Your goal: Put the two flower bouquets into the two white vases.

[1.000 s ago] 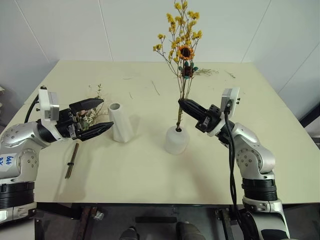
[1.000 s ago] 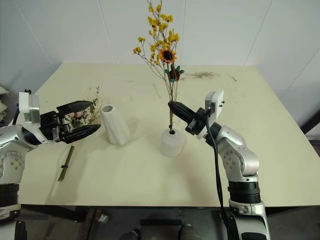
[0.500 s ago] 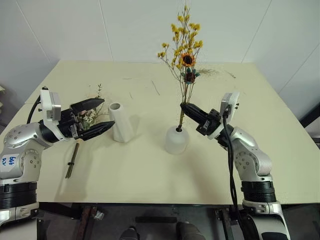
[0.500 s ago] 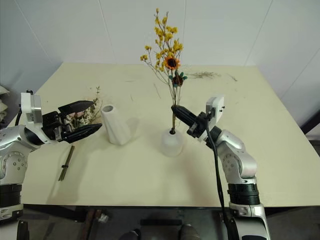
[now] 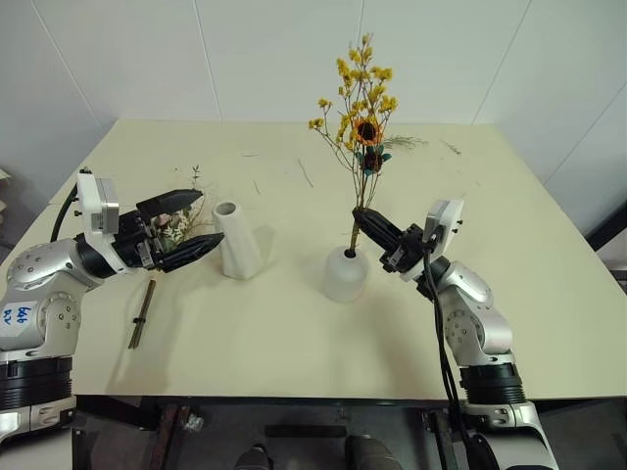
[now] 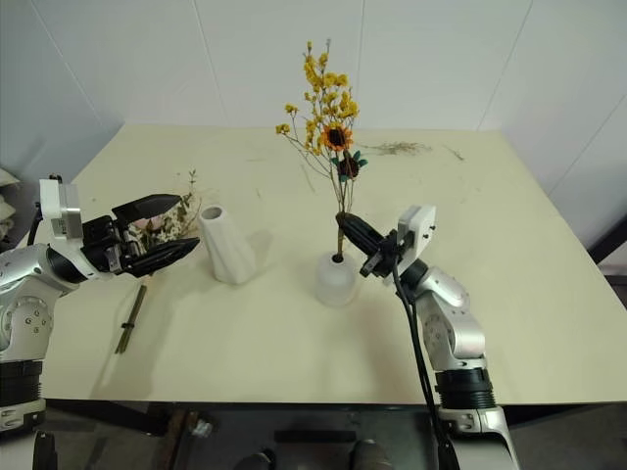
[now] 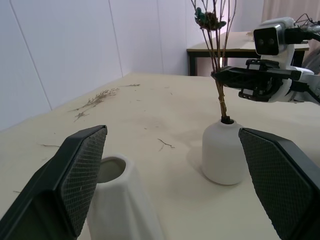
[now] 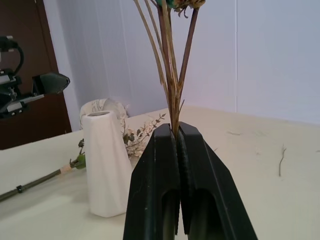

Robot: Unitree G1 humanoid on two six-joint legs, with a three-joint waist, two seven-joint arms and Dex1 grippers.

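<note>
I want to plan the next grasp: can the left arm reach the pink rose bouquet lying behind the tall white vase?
Probably yes: the left gripper is open just above the pink rose bouquet, and nothing lies between them.

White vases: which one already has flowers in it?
The short round vase holds the yellow flowers. The tall vase is empty.

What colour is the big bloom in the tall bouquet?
Orange with a dark centre, among small yellow blossoms. The bloom in the bouquet shows best in the left eye view.
</note>
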